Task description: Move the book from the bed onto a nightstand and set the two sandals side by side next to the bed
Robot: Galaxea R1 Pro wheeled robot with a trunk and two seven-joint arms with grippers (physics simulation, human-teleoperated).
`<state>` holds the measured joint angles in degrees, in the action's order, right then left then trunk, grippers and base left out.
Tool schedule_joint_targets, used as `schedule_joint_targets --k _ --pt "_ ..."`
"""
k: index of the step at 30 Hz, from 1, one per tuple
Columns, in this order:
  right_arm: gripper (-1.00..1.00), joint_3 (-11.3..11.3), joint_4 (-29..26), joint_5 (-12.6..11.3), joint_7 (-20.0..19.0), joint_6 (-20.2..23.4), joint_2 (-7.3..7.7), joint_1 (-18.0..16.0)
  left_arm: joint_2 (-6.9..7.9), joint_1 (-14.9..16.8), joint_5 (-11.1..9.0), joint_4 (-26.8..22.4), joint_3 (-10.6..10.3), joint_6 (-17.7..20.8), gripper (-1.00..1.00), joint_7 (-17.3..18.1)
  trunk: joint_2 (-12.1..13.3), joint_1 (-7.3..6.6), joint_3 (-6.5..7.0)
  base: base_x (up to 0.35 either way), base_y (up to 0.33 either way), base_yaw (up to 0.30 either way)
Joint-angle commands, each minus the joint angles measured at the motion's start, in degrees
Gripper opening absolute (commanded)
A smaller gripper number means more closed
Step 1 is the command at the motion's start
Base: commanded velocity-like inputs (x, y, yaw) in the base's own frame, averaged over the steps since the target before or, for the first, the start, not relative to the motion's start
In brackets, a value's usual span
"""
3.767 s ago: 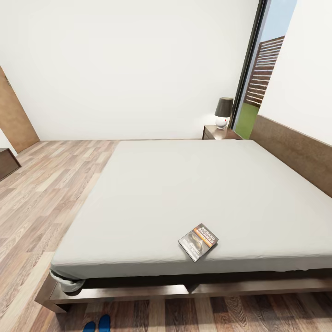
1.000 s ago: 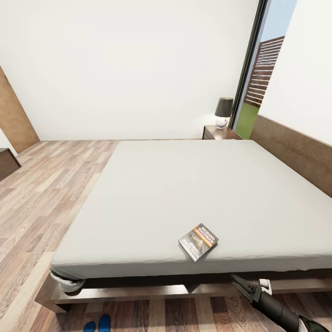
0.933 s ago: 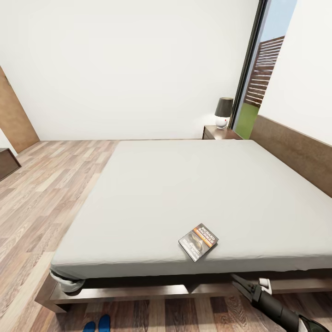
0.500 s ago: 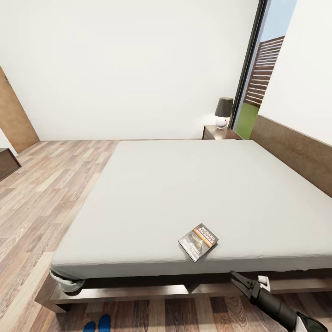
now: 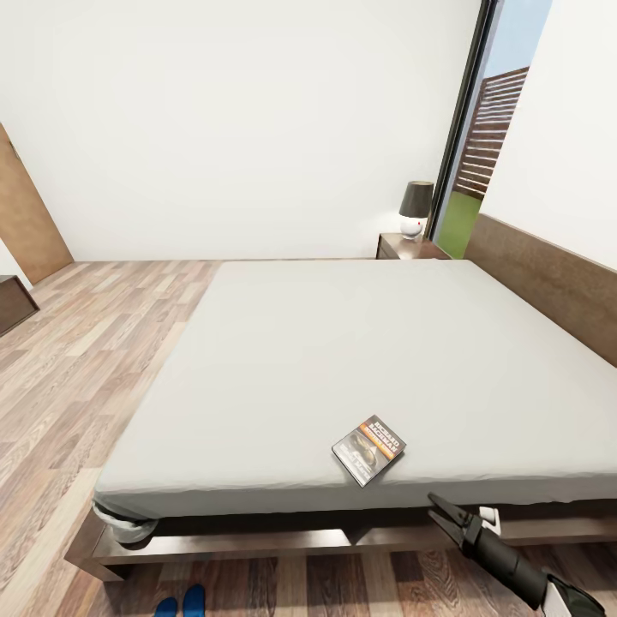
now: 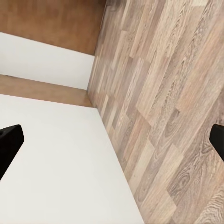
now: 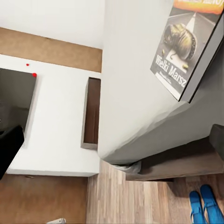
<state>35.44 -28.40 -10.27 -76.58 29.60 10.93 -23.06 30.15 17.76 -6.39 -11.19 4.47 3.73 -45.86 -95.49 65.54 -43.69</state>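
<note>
The book (image 5: 368, 449), dark with an orange band, lies flat on the grey mattress of the bed (image 5: 343, 343) near its front edge. My right gripper (image 5: 443, 510) is open, just below and right of the book, in front of the bed's wooden frame. In the right wrist view the book (image 7: 191, 46) sits at the mattress edge beyond the open right gripper (image 7: 112, 144). Two blue sandals (image 5: 182, 603) lie together on the floor at the bed's front left; the right wrist view shows these sandals (image 7: 205, 206) too. My left gripper (image 6: 112, 142) is open over bare plank floor. A nightstand (image 5: 410, 247) stands at the far corner.
A lamp (image 5: 416, 208) with a dark shade sits on the nightstand beside the tall window (image 5: 488, 146). The headboard (image 5: 548, 287) runs along the right. A dark low cabinet (image 5: 10, 304) and a brown door (image 5: 26, 214) are at the left, across open wood floor (image 5: 77, 360).
My right arm has come into the head view from the lower right and risen toward the bed's front edge, closer to the book. Book, sandals and camera have not moved.
</note>
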Motion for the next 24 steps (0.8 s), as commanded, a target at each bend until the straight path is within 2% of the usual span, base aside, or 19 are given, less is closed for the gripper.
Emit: schedule_joint_targets --k 1,15,24 --pt "1.00 0.1 0.1 -0.5 0.1 0.8 -0.03 -0.1 0.00 0.0 -0.1 -0.1 0.0 0.4 1.00 -0.2 0.0 -0.01 -0.05 0.000 0.000 0.000" --pt "1.00 0.0 0.1 -2.1 1.8 4.3 -0.48 -0.4 0.00 0.0 -0.1 -0.1 0.0 0.3 1.00 -0.2 0.0 -0.01 -0.05 0.000 0.000 0.000" --pt "1.00 0.0 0.2 -2.3 5.2 5.0 -1.81 -0.5 0.00 0.0 -0.1 -0.2 0.0 0.3 1.00 -0.3 0.0 -0.01 -0.05 0.000 0.000 0.000"
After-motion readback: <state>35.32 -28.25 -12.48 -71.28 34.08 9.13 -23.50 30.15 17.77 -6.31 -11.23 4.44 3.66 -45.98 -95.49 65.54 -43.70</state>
